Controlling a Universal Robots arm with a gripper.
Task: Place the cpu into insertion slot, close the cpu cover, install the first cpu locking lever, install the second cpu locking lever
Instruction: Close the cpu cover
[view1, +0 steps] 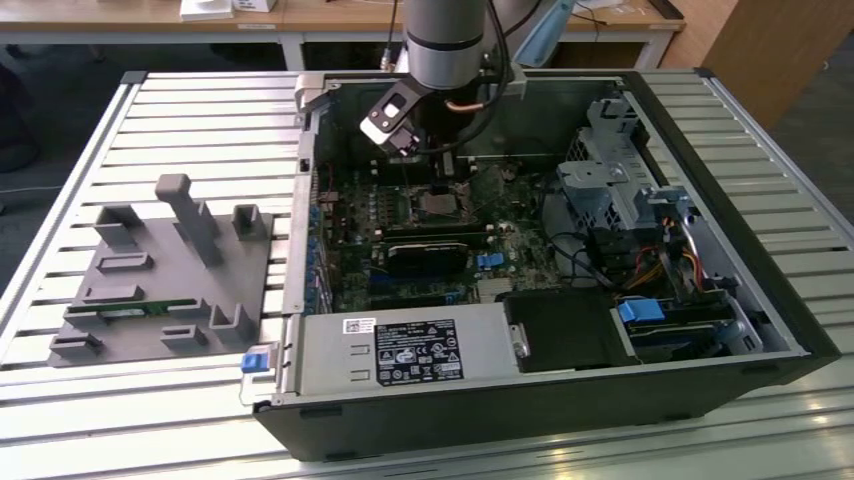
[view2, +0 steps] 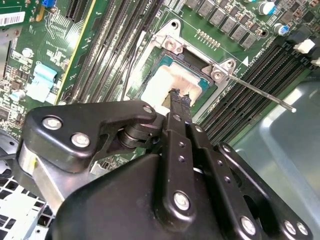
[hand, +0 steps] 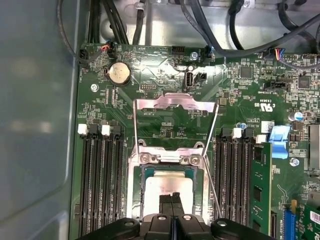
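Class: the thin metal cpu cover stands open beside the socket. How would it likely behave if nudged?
The cpu cover looks like thin sheet metal with a large window, so probably light yet fairly stiff. It seems hinged at one edge, so a push would likely swing it rather than slide it. Its shiny bare surface may be slippery.

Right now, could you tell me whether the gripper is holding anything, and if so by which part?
Nothing is held: the gripper is shut with its tips together over the cpu, which lies flat in the insertion slot.
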